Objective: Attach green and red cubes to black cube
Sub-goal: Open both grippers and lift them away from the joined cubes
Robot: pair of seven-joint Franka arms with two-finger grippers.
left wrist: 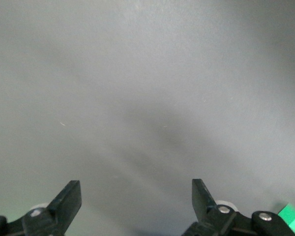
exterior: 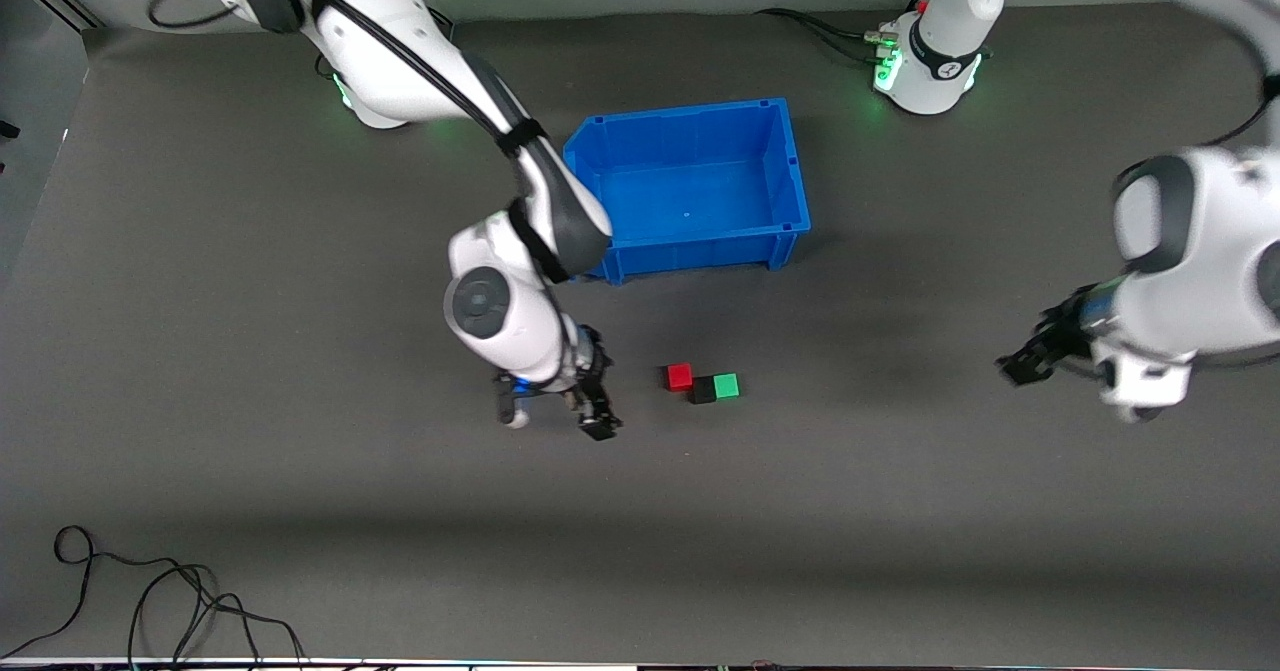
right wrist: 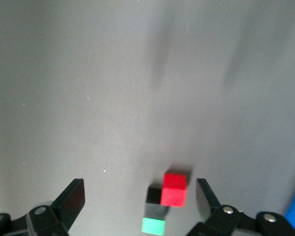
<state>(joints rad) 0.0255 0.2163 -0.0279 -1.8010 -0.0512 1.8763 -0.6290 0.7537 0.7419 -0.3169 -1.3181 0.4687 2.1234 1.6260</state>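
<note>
Between the right gripper's (exterior: pixel 598 413) spread, empty fingers (right wrist: pixel 69 201) lay bare desk (exterior: pixel 300 511), the red cube (exterior: pixel 679 377) just beside them near the desk's middle. It met the black cube (exterior: pixel 703 389) only corner to corner; the green cube (exterior: pixel 726 384) sat flush. Squaring red against black seemed next. The left gripper (exterior: pixel 1022 366) was moving, fingers apart, over its end. The front and right wrist views showed the bin (exterior: pixel 790 166).

Three cubes (exterior: pixel 702 384), one blue bin (exterior: pixel 780 231), two tools (exterior: pixel 598 411).
</note>
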